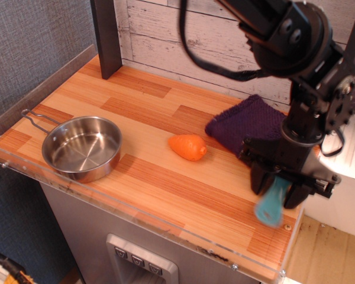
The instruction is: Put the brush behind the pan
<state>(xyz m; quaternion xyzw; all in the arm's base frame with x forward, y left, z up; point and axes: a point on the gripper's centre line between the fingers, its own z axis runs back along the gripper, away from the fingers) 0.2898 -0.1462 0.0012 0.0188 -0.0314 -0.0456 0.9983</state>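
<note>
The teal brush (271, 206) is at the front right of the wooden counter, its rounded end blurred and pointing toward the front edge. My gripper (279, 188) stands over it, with its two black fingers closed in on the brush's handle from either side. The bristle end is hidden behind the gripper. The shiny steel pan (81, 147) sits far off at the front left, with its wire loop handle pointing left.
An orange carrot-like toy (187, 147) lies mid-counter between pan and gripper. A purple knitted cloth (244, 121) lies behind the gripper at the back right. A black post (106, 35) stands at the back left. A clear plastic lip (136, 208) runs along the front edge.
</note>
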